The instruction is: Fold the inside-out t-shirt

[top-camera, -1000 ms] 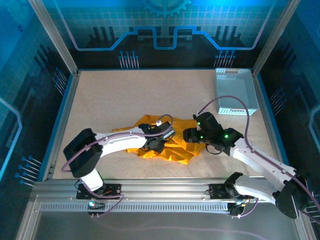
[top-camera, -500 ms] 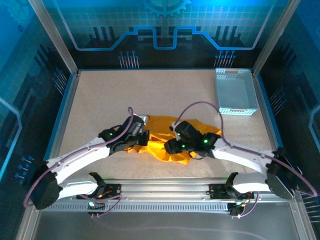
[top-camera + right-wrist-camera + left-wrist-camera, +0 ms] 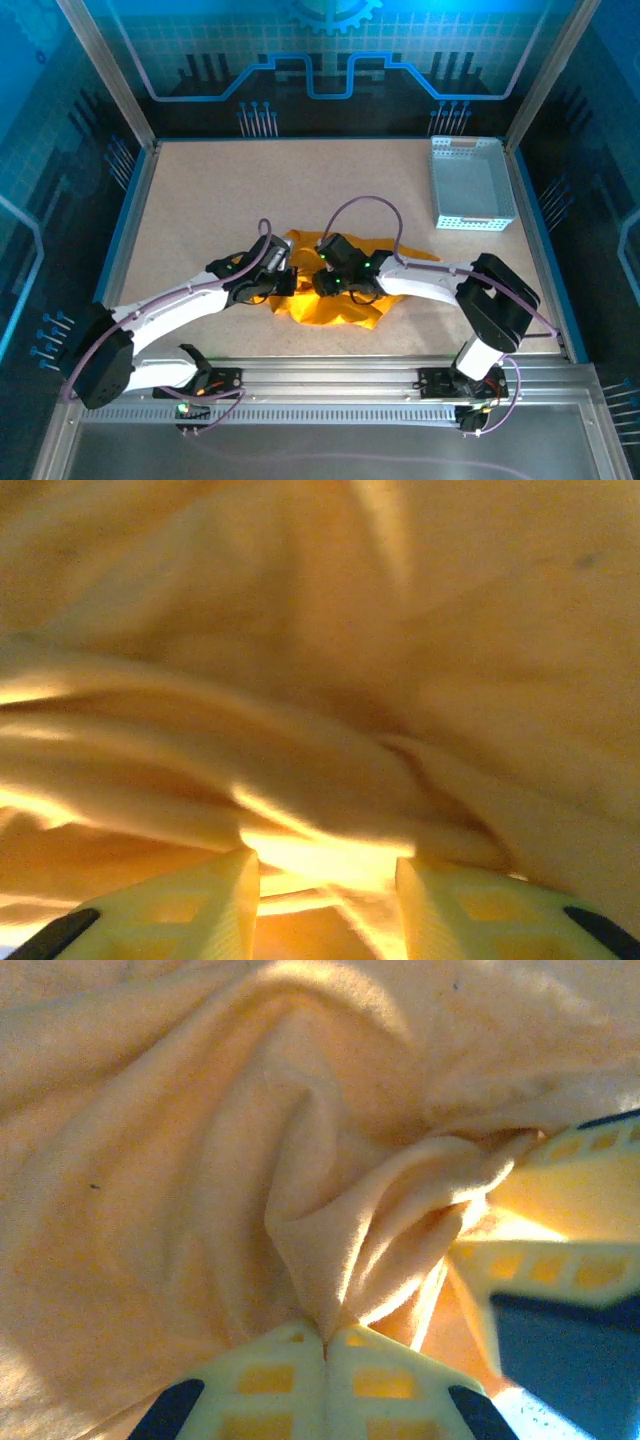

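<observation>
The inside-out t-shirt lies crumpled, orange-yellow, on the table's near middle. My left gripper is at its left edge, shut on a pinched ridge of the fabric; in the left wrist view the left gripper has its jaws pressed together on that ridge. My right gripper faces it from the right, almost touching, and its fingers show beside the ridge. In the right wrist view the right gripper has its jaws apart, with folds of the shirt between and in front of them.
A pale perforated basket stands at the table's back right corner. Bare tabletop stretches behind and left of the shirt. Metal rails and blue walls frame the table; both forearms cross low over its near half.
The right arm has swung left across the shirt to meet the left gripper, its jaws narrowing. The left gripper shut on its pinch and moved only a little, and the shirt lies much as before.
</observation>
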Robot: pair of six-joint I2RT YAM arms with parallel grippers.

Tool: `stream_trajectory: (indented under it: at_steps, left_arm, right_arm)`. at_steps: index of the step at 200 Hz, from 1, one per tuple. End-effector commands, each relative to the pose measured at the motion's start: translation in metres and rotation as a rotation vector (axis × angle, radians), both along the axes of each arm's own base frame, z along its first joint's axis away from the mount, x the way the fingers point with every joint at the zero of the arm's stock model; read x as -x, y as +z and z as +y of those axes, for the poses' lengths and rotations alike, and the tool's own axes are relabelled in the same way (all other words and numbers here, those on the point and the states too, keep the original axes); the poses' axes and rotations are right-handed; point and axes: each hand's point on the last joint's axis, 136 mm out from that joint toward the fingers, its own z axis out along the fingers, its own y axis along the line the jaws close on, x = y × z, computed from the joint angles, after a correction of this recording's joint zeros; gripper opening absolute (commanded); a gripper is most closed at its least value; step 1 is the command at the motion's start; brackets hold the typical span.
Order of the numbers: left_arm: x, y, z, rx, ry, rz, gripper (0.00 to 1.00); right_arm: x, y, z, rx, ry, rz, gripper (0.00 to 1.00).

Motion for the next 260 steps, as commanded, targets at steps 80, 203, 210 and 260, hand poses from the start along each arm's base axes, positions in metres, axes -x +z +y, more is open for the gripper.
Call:
stream_trajectory:
  at_steps: [80,203,210,260]
  left_arm:
    - [-0.006,-0.009,0.001,0.016,0.016,0.017,0.03]
    - [-0.007,-0.016,0.017,-0.057,0.034,0.011,0.01]
    - [-0.009,-0.014,0.017,-0.059,0.039,0.001,0.02]
    - [-0.035,-0.017,0.026,-0.098,0.114,-0.008,0.02]
  right_arm:
    - [-0.001,0.008,-0.011,0.130,0.200,-0.174,0.59]
    - [-0.057,0.053,-0.057,0.190,0.039,-0.288,0.00]
    - [-0.063,0.057,-0.056,0.168,0.045,-0.289,0.00]
    - [-0.092,0.047,-0.035,0.135,0.093,-0.223,0.04]
